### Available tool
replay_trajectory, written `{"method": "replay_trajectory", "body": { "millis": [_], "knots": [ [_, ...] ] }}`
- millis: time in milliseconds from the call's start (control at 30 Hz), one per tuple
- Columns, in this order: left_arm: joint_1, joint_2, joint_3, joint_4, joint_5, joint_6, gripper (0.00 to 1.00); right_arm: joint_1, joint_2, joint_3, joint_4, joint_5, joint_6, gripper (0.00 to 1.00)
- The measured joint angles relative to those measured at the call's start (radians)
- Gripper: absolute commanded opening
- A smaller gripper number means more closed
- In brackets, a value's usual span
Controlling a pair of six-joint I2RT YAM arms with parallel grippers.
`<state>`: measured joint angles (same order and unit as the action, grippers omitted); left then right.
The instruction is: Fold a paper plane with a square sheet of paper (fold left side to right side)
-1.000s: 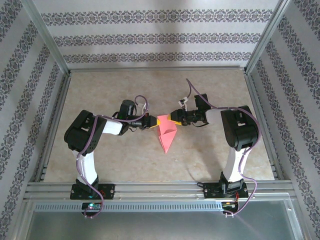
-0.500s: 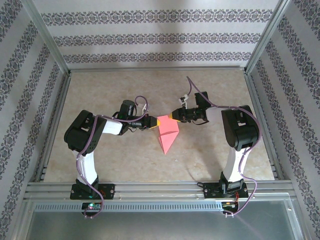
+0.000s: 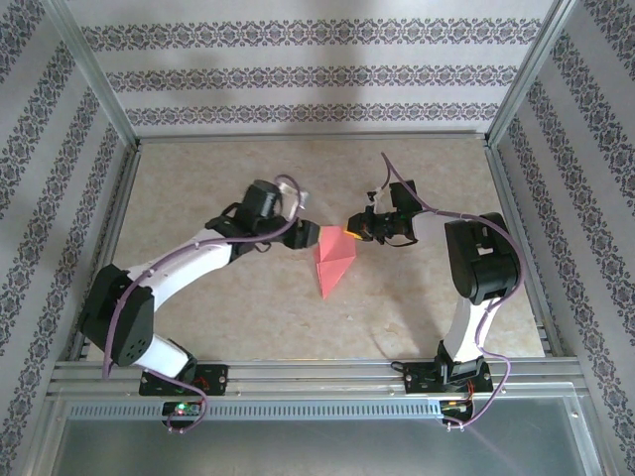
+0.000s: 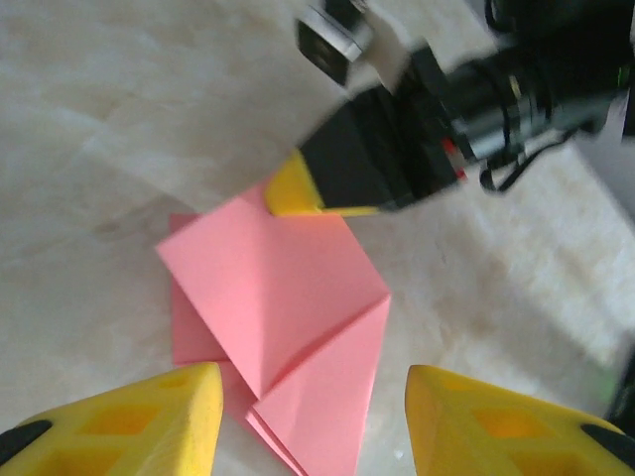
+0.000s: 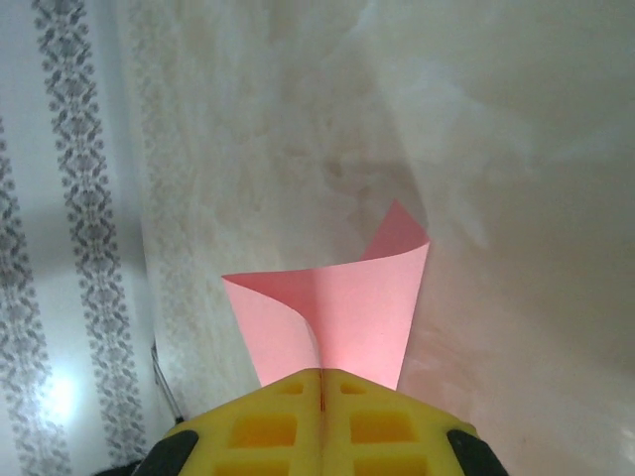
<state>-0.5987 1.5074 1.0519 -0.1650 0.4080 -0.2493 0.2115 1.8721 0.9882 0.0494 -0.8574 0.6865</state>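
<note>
Right claw (image 5: pixel 322 382) is pinched tight on the top edge of the pink paper plane (image 3: pixel 330 262), curling that flap up off the desk (image 3: pixel 198 188). The plane sits mid-desk, tip pointing at the arm bases. Left claw (image 4: pixel 313 397) hovers over its left side, fingers apart, gripping nothing.

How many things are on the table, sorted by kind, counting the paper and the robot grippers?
folded pink paper: 1
grippers: 2 (left gripper open above the paper, right gripper shut on one edge of it)
Total: 3
</note>
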Motion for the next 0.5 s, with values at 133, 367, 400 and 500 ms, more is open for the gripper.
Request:
{"method": "replay_trajectory", "body": {
  "millis": [133, 367, 400, 500],
  "knots": [
    [-0.161, 0.058, 0.047, -0.113, -0.15, 0.055, 0.56, 0.001, -0.006, 0.011, -0.069, 0.047, 0.053, 0.0],
    [-0.345, 0.22, 0.167, -0.241, -0.348, 0.083, 0.59, 0.014, -0.008, 0.044, -0.137, 0.101, 0.108, 0.0],
    [-0.361, 0.242, 0.187, -0.253, -0.374, 0.084, 0.59, 0.014, -0.009, 0.045, -0.142, 0.108, 0.114, 0.0],
    [-0.395, 0.305, 0.235, -0.28, -0.439, 0.084, 0.59, 0.016, -0.009, 0.046, -0.151, 0.117, 0.124, 0.0]
  ]
}}
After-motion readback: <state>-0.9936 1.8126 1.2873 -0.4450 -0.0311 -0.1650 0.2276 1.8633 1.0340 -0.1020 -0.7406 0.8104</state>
